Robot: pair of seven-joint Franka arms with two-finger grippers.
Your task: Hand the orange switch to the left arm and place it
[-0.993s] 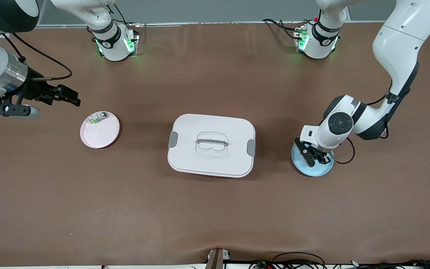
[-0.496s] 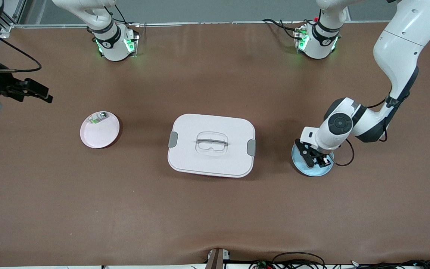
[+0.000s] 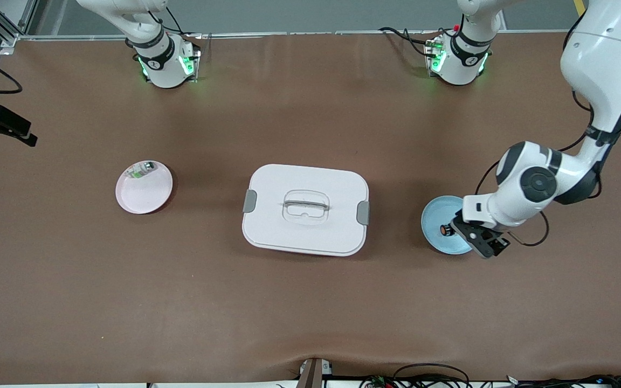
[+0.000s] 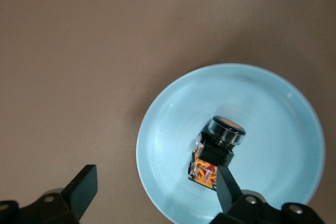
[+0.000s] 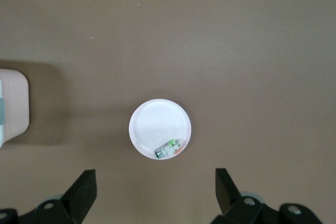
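Orange switch (image 3: 444,230) lies in blue plate (image 3: 435,214), w/ box (image 3: 305,209) untouched mid-bench. Left gripper (image 3: 482,241) over plate edge, fingers apart, empty. Right gripper (image 3: 6,127) apart, waiting at bench end. Drop-off looks done; next: left arm lifts clear.

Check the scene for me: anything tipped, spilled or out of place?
Two things: the tiny black orange-capped switch lies tipped on its side in the round blue plate, released by the open left pincer, and a clear-and-green one lies on its side in the white plate. The large white lidded box sits undisturbed.
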